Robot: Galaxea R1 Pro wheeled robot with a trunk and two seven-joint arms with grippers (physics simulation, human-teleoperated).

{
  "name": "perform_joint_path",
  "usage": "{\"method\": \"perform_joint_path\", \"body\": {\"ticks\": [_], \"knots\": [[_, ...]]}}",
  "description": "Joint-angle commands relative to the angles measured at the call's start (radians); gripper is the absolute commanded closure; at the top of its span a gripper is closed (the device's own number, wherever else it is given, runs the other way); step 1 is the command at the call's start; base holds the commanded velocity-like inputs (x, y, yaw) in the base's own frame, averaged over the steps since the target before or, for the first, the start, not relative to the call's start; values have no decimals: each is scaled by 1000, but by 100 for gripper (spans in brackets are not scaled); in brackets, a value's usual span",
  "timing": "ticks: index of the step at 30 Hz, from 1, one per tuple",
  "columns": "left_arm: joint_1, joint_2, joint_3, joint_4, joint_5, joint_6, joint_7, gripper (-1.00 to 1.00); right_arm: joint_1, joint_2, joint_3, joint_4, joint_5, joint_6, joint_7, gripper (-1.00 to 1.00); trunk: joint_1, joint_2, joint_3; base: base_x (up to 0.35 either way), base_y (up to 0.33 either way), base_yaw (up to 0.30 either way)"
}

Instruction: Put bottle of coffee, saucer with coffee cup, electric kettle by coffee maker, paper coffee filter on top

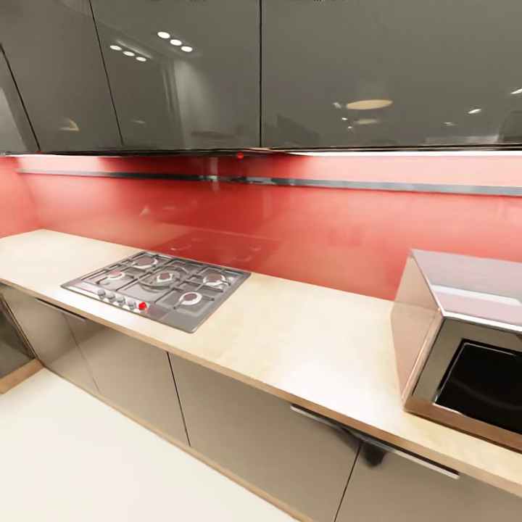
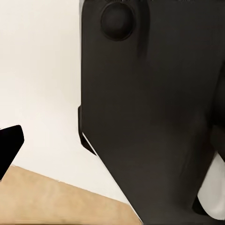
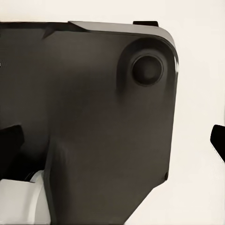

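In the head view a beige kitchen countertop [image 1: 290, 341] runs along a red backsplash, with me on my way beside it. My left gripper [image 2: 112, 145] points at a dark panel of my own body; one black fingertip [image 2: 10, 144] sits far out at the frame's edge, the other lost against the panel. My right gripper [image 3: 112, 140] stands open, its two fingertips [image 3: 217, 140] wide apart on either side of the same kind of dark panel, with nothing between them.
A steel gas hob [image 1: 158, 288] is set into the counter at the left. A steel microwave [image 1: 464, 341] stands at the right. Grey wall cabinets [image 1: 261, 72] hang above and grey base cabinets [image 1: 239, 428] sit below. The white floor [image 1: 80, 464] lies in front.
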Motion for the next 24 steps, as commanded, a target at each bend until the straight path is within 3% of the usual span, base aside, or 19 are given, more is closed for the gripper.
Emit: {"method": "perform_joint_path", "body": {"ticks": [1,9,24], "knots": [[0,0,0,-1,7,-2,0,-100,0,0,0,0,0,0,0,-100,-4,7,2,0,0,280],[-1,0,0,-1,7,-36,4,-100,0,0,0,0,0,0,-1,-100,-35,63,27,0,0,281],[-1,-1,0,-1,7,-41,4,-100,0,0,0,0,0,0,-1,-100,-92,168,74,0,0,281]]}}
